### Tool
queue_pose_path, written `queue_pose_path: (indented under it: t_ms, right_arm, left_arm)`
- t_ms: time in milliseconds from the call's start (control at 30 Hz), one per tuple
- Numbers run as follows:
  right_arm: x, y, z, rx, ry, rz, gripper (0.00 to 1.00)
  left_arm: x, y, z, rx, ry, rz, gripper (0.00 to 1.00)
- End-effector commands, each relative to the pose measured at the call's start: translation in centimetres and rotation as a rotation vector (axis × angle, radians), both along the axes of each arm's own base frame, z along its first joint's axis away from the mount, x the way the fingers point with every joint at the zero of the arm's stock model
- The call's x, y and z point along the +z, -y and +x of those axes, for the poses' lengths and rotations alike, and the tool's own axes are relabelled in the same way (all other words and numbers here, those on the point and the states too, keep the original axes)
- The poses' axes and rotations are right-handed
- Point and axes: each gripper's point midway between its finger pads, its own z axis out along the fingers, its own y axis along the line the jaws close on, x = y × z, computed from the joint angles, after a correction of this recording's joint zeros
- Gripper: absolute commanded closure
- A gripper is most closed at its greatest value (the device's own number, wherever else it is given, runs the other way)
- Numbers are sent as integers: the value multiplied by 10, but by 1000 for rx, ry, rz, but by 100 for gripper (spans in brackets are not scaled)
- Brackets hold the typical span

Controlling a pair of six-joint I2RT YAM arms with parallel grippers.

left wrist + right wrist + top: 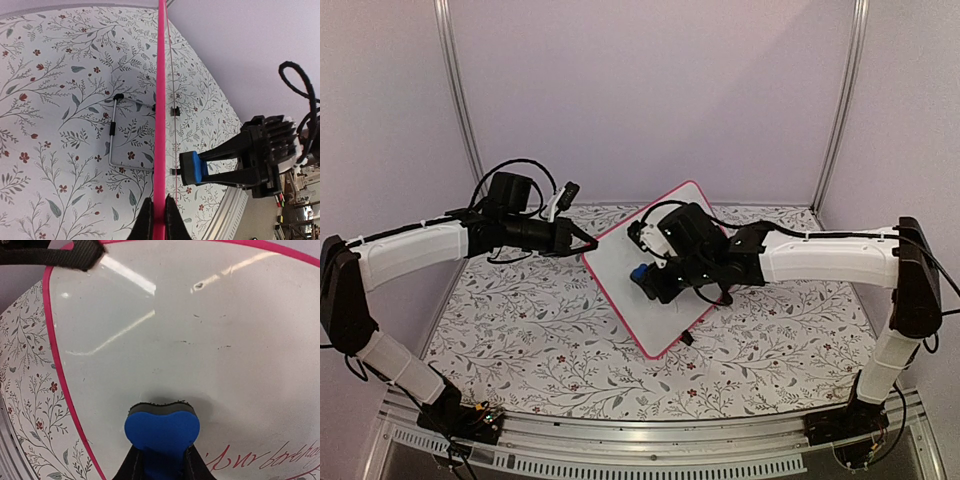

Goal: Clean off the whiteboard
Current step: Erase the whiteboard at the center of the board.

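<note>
The whiteboard [623, 283], white with a pink frame, stands tilted on the table. My left gripper [588, 243] is shut on its left frame edge; in the left wrist view the board [161, 100] is edge-on between the jaws of the left gripper [159, 220]. My right gripper [650, 278] is shut on a blue eraser [161, 430] whose dark felt faces the board [200, 315]. From the left wrist, the eraser [192, 167] sits a narrow gap off the surface. Faint grey specks [200, 342] and red script [270, 460] mark the board.
A bent wire stand [114, 135] props the board from behind on the floral tablecloth [520, 330]. Plain walls and metal posts [460, 100] enclose the back and sides. A metal rail [650, 440] runs along the near edge between the arm bases.
</note>
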Motion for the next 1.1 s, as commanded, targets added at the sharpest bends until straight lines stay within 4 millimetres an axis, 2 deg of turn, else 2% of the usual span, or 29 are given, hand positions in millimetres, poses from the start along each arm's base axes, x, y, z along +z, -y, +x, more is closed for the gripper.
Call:
queue_pose_path:
  t_ms: [0, 200, 500, 867, 967, 1067]
  right_arm:
    - [-54, 0, -13, 29, -73, -108, 100]
    - [-96, 19, -40, 17, -169, -160, 100]
    - [-121, 53, -61, -35, -242, -190, 100]
    - [-122, 69, -71, -42, -271, -220, 100]
    - [-113, 69, -68, -52, -252, -211, 100]
    - [-91, 66, -56, -73, -190, -187, 100]
  left_arm:
    - [8, 8, -9, -50, 41, -15, 100]
    - [10, 7, -9, -48, 48, -16, 100]
    - [13, 7, -10, -50, 53, -20, 100]
    - [14, 6, -10, -48, 58, -19, 100]
    - [13, 6, -10, -48, 54, -18, 100]
    - [13, 6, -10, -48, 56, -18, 100]
